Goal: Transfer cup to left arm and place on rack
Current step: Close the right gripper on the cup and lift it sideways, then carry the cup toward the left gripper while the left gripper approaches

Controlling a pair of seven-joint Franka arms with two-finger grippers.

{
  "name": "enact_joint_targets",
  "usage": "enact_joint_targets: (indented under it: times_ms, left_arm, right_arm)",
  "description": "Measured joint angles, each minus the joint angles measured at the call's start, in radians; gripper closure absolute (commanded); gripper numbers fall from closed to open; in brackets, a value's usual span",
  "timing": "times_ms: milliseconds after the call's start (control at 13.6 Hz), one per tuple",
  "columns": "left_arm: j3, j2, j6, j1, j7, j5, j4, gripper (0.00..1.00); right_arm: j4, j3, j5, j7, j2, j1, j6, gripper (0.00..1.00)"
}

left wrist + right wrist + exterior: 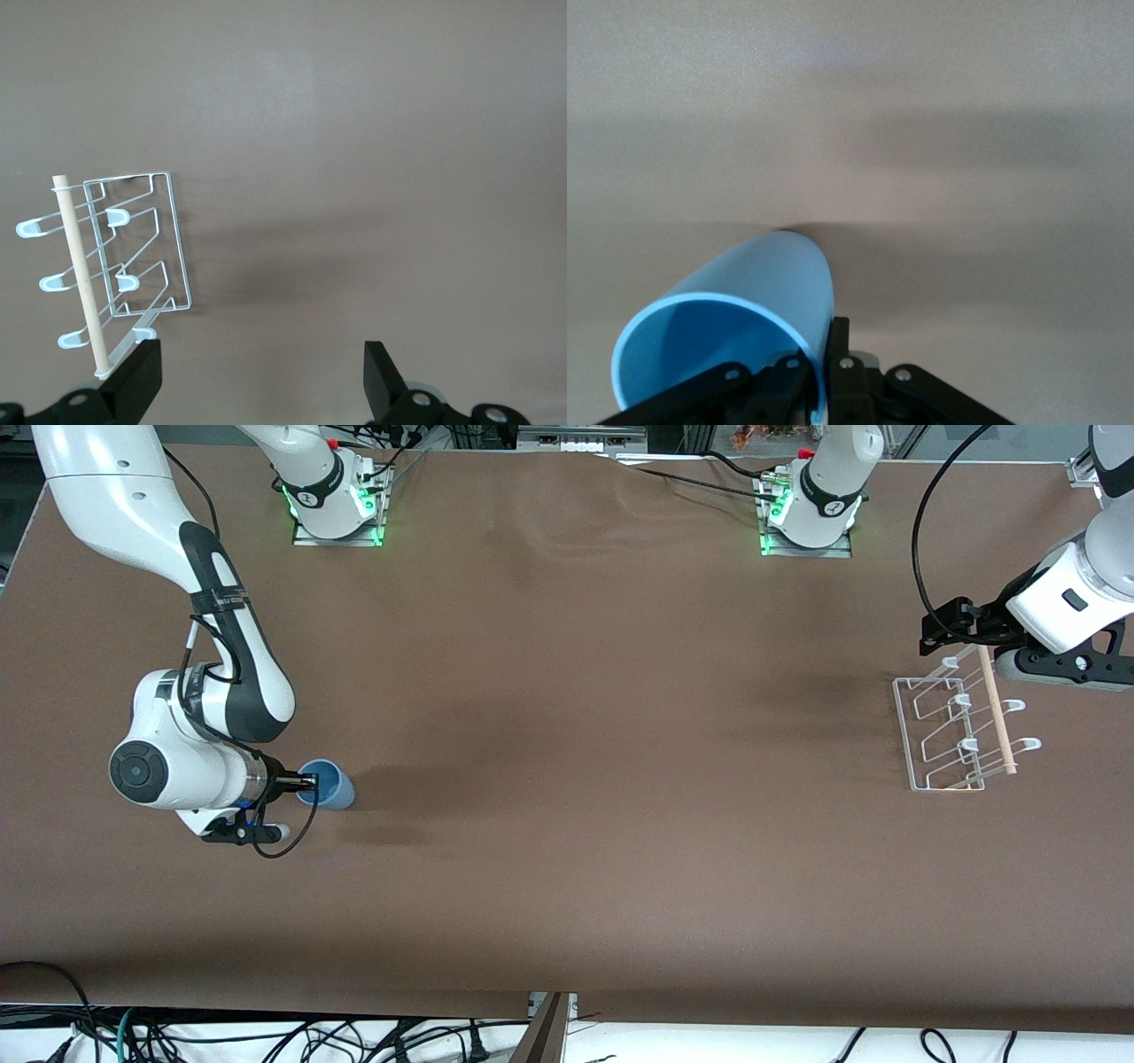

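Observation:
The light-blue cup [330, 786] lies tilted low over the table near the right arm's end, its open mouth toward the gripper. My right gripper [308, 782] is shut on the cup's rim; in the right wrist view the fingers pinch the cup [753, 292] wall at the gripper [824, 341], one inside and one outside. I cannot tell whether the cup touches the table. The white wire rack [939, 735] with its wooden dowel [997, 708] stands near the left arm's end. My left gripper [932, 631] hangs open and empty over the rack's end toward the bases; the rack [142, 257] shows beside the left gripper [261, 381].
The brown table [567, 779] stretches bare between cup and rack. The two arm bases [337, 505] stand along the table edge farthest from the front camera. Cables lie below the near edge.

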Motion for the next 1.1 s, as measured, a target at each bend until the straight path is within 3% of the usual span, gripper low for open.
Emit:
enact_joint_targets:
  times_ms: [147, 441, 661, 808, 1102]
  left_arm:
    - [-0.005, 0.001, 0.0, 0.0, 0.0, 0.0, 0.0, 0.0]
    - [-0.006, 0.007, -0.001, 0.0, 0.0, 0.0, 0.0, 0.0]
    - [-0.009, 0.008, -0.001, 0.0, 0.0, 0.0, 0.0, 0.0]
    - [-0.031, 0.017, -0.005, -0.004, 0.001, -0.014, 0.0, 0.0]
    - [-0.094, 0.081, -0.001, -0.026, 0.005, -0.218, 0.001, 0.0]
  right_arm:
    - [0.016, 0.009, 0.015, 0.0, 0.0, 0.0, 0.006, 1.0]
    - [0.093, 0.105, 0.178, 0.07, -0.007, 0.006, -0.009, 1.0]
    - [0.16, 0.197, 0.26, 0.24, -0.01, 0.045, -0.016, 1.0]
    - [0.208, 0.211, 0.317, 0.367, -0.007, 0.113, -0.013, 1.0]
    - [0.295, 0.214, 0.528, 0.559, 0.028, 0.228, 0.077, 1.0]
